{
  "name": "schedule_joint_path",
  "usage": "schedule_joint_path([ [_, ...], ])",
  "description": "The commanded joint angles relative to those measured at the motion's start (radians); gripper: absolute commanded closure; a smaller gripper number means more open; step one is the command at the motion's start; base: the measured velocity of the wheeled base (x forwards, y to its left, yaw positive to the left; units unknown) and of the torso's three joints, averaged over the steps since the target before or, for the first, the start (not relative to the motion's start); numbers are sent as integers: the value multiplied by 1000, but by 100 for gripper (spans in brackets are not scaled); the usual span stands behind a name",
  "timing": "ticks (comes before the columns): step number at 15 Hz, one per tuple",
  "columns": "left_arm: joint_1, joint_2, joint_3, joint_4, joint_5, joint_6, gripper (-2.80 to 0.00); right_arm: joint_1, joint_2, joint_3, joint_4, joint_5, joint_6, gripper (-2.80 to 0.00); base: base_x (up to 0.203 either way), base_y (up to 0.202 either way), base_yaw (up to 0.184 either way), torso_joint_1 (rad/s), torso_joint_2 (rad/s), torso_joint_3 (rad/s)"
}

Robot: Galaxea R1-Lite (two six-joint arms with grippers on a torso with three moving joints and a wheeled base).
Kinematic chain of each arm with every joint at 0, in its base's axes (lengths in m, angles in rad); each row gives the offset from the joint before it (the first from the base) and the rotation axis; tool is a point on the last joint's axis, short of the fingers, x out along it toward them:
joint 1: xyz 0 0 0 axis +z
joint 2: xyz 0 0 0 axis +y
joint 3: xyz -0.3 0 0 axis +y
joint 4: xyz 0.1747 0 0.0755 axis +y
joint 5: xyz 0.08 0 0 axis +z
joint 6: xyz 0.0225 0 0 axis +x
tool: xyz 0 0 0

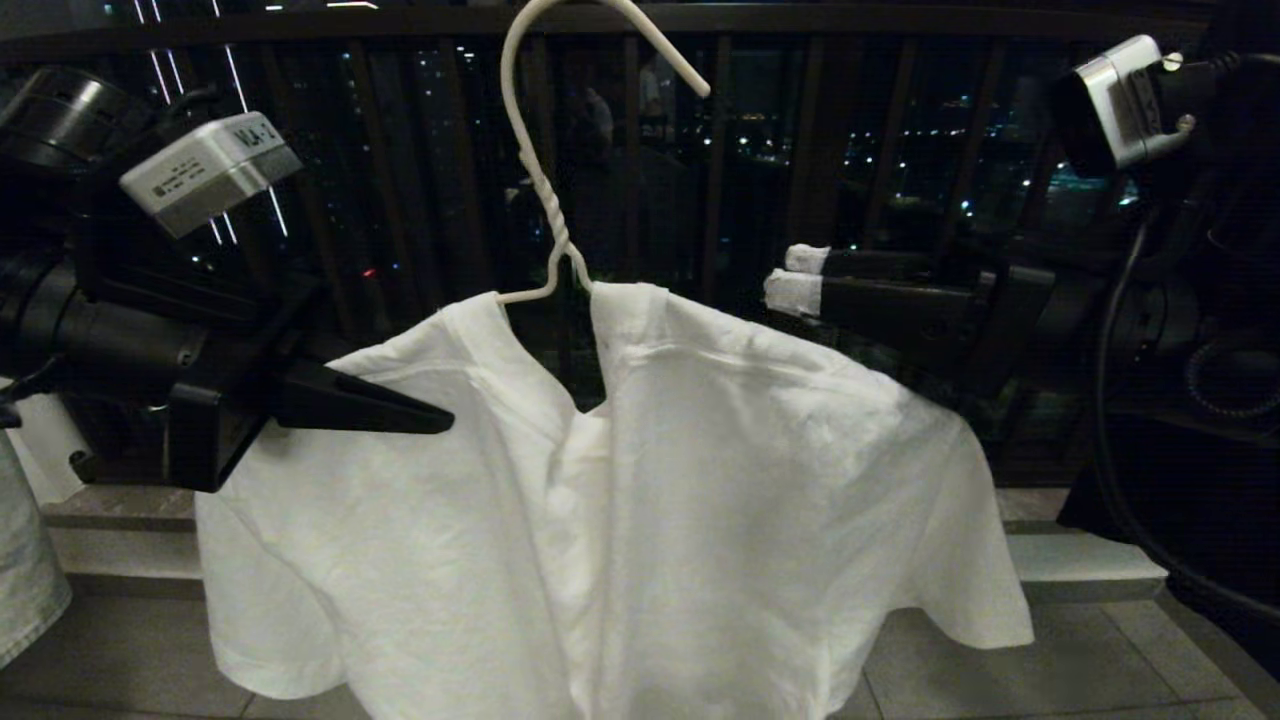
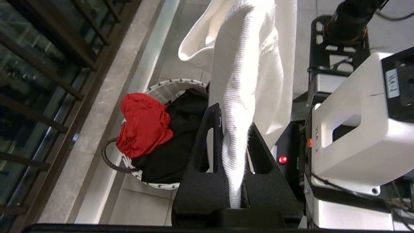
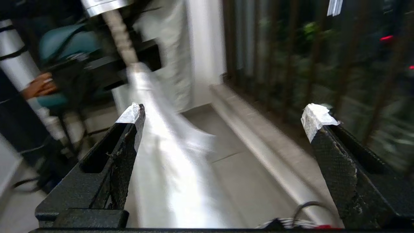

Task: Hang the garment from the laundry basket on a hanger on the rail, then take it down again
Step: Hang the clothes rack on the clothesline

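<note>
The garment [image 1: 720, 480], a white T-shirt, hangs draped over the thin white wire hanger [image 1: 545, 190], whose hook reaches the top edge of the head view. My left gripper [image 1: 440, 420] is shut on the shirt's shoulder at the left; in the left wrist view a ribbed fold of the garment [image 2: 252, 48] is pinched between the jaws of the left gripper [image 2: 234, 123]. My right gripper [image 1: 797, 275] stands open just behind the other shoulder, its taped fingertips holding nothing. The garment [image 3: 161, 168] passes beside one finger of the right gripper [image 3: 223, 115]. The laundry basket [image 2: 181, 81] sits on the floor below. The rail is out of view.
A red cloth [image 2: 142, 126] and a black garment [image 2: 174, 145] fill the basket. The dark balustrade [image 1: 720, 130] runs close behind the hanger, above a stone kerb [image 1: 1080, 570]. A pale garment [image 1: 25, 560] hangs at the left edge. A person's hand [image 3: 38, 85] shows beyond the shirt.
</note>
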Motion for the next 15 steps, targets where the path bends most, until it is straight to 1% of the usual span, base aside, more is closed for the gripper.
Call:
schedule_joint_path([
  [1,27,-22,7,5,-21,5,0,-45,-3,-17,-9,3,4,-280,0,0,0,0,0,0],
  [2,31,-30,16,5,-22,5,0,-59,-10,-19,-9,3,4,-280,0,0,0,0,0,0],
  [3,40,-39,22,5,-22,5,0,-66,-27,-17,-10,1,5,0,0,0,0,0,0,0],
  [5,51,-61,36,6,-24,1,0,-68,-62,-12,-7,-9,6,0,0,0,0,0,0,0],
  [7,58,-91,54,7,-24,-4,0,-63,-101,-14,3,-57,4,0,0,0,0,0,0,0],
  [8,58,-109,66,7,-24,-20,0,-63,-117,-25,25,-104,4,0,0,0,0,0,0,0],
  [9,58,-115,68,5,-42,-39,0,-64,-123,-44,65,-183,4,0,0,0,0,0,0,0],
  [10,72,-112,68,5,-67,-45,0,-63,-127,-77,140,-256,1,0,0,0,0,0,0,0],
  [11,100,-104,68,4,-98,-45,0,-64,-143,-96,216,-298,0,0,0,0,0,0,0,0],
  [14,103,-103,80,5,-148,-48,0,-97,-276,-75,413,-415,4,0,0,0,0,0,0,0],
  [15,102,-111,102,5,-153,-46,0,-103,-318,-55,450,-454,4,0,0,0,0,0,0,0],
])
